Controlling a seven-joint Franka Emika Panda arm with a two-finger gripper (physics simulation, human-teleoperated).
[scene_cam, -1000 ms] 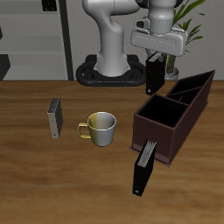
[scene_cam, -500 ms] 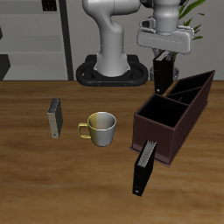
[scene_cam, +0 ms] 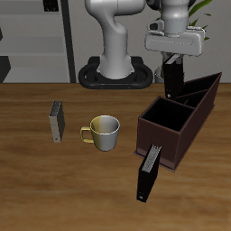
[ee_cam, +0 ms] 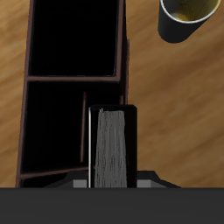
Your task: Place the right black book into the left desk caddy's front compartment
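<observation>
My gripper [scene_cam: 171, 61] is shut on a tall slim black book [scene_cam: 171, 81] and holds it upright in the air at the back end of the long dark brown desk caddy [scene_cam: 152, 135]. In the wrist view the book [ee_cam: 114, 144] shows its pale grey page edge between my fingers, over the caddy's wall [ee_cam: 123, 87], with two dark empty wells beside it. A second black book [scene_cam: 148, 173] stands on the table at the caddy's front end. I cannot make out a second caddy apart from this one.
A whitish mug [scene_cam: 105, 132] stands beside the caddy and also shows in the wrist view [ee_cam: 187, 16]. A smaller grey book [scene_cam: 57, 121] stands farther along the table past the mug. The robot's base [scene_cam: 115, 74] is at the back.
My gripper has carried the black book sideways, away from the mug, to the caddy's back end. The mug, the grey book and the other black book have not moved.
</observation>
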